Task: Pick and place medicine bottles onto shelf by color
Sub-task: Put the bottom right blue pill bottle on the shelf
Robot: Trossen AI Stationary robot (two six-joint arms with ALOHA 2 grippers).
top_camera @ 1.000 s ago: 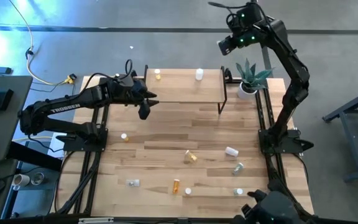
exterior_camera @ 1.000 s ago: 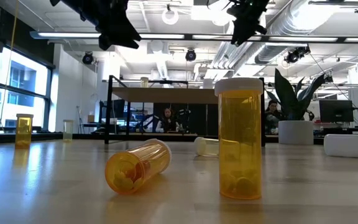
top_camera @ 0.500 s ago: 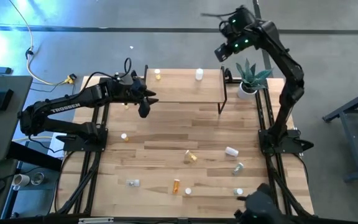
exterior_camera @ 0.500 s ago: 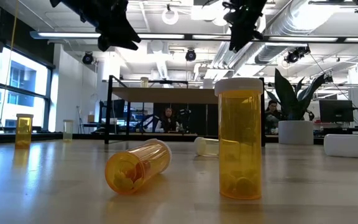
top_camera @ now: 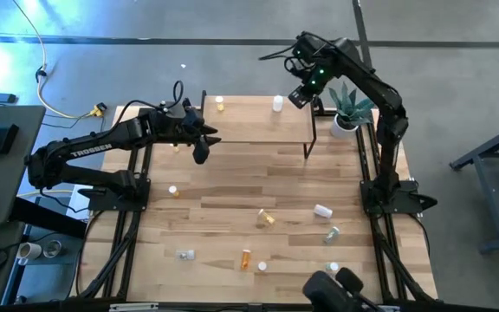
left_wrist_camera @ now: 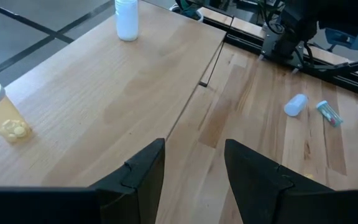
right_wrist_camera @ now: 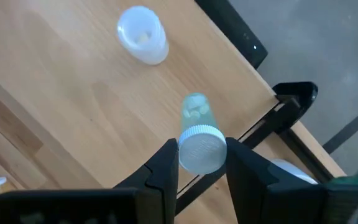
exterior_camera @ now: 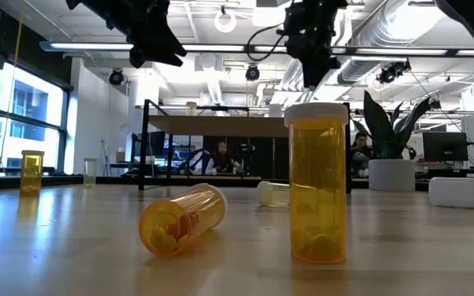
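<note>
A: Wooden table (top_camera: 232,186), open workshop behind. A clear greenish bottle (right_wrist_camera: 199,140) is clamped by the right gripper (right_wrist_camera: 202,163) above the shelf (top_camera: 254,121), near the white bottle (top_camera: 277,104).

B: Placement step judged; lowering beside white is needed. Left gripper (left_wrist_camera: 191,171) is parted, empty. Two bottles are counted on the shelf, nine on the table.
</note>
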